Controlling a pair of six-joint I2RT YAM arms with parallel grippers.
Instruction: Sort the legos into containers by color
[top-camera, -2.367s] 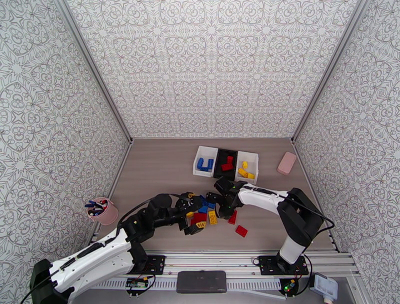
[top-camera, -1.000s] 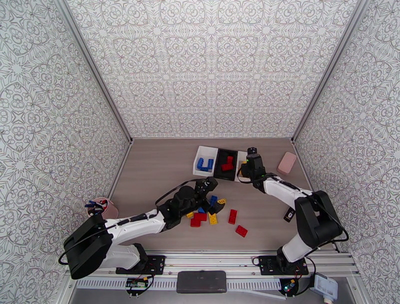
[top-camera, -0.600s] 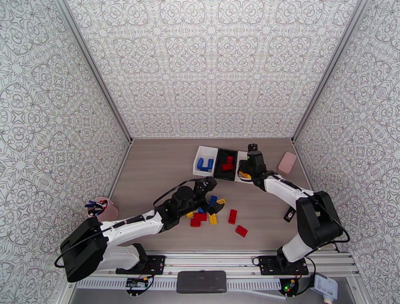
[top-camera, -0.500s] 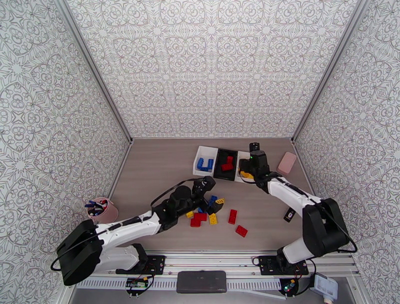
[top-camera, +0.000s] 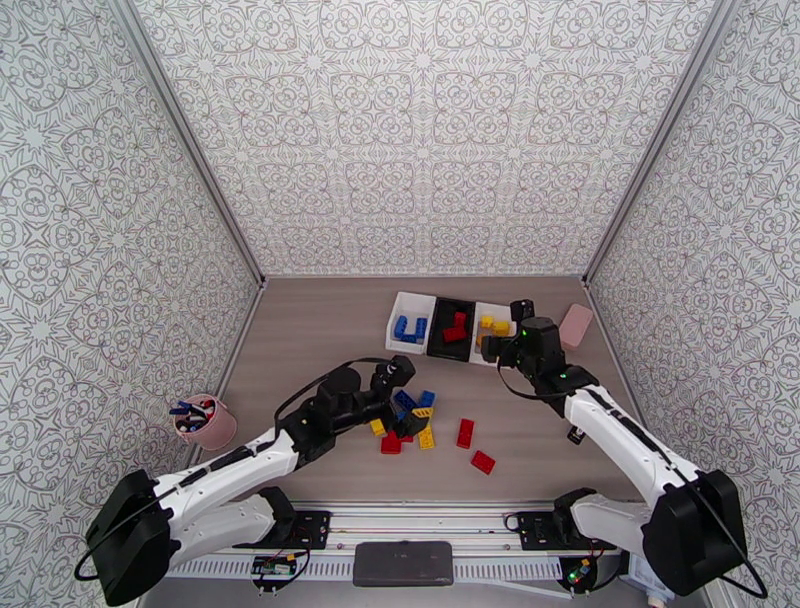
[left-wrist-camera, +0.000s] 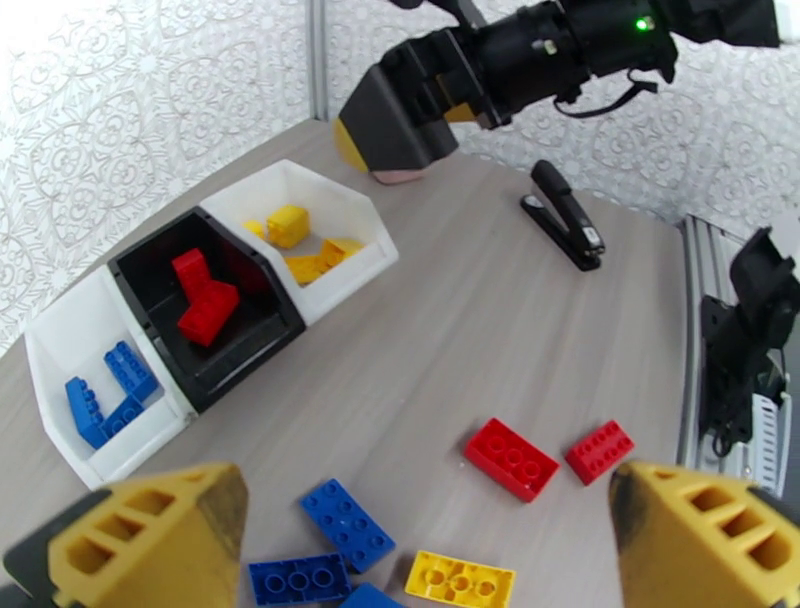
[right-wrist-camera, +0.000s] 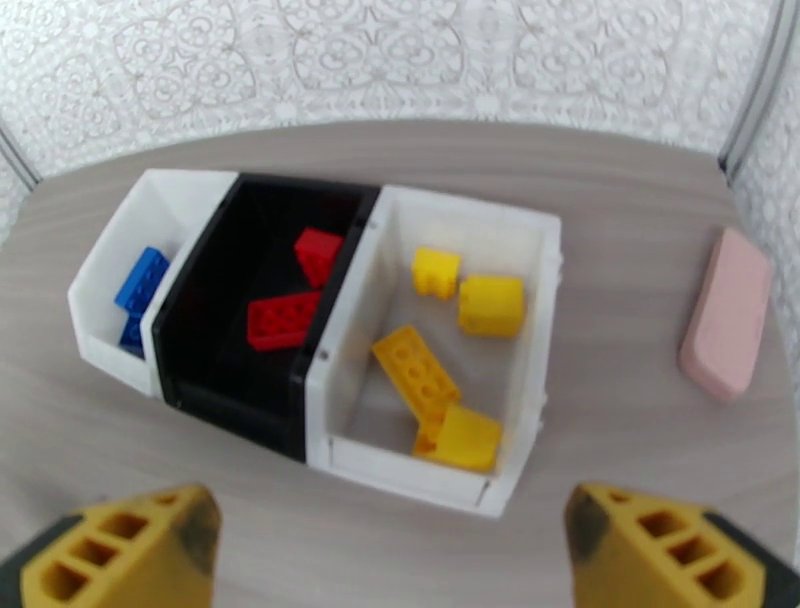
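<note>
Pick-up stage, seemingly. Wide open and empty: left gripper (left-wrist-camera: 425, 545) above loose legos (left-wrist-camera: 510, 458) in front of containers (right-wrist-camera: 400, 468), right gripper (right-wrist-camera: 400, 560) just before their yellow end. Next, lower left, close on one of them.

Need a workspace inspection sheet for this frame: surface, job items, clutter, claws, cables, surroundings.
surface: wood-grain table; no spills seen.
job's things: containers hold sorted bricks, blue, red and yellow; loose legos in all three colours lie between the arms.
clutter: pink cup of pens at left; pink block right of the containers; black stapler near the right arm.
claws: left claw open, empty, above the loose legos; right claw open, empty, facing the containers.
cables: black cable loops off the left wrist.
surroundings: patterned walls; metal rail at near edge.
</note>
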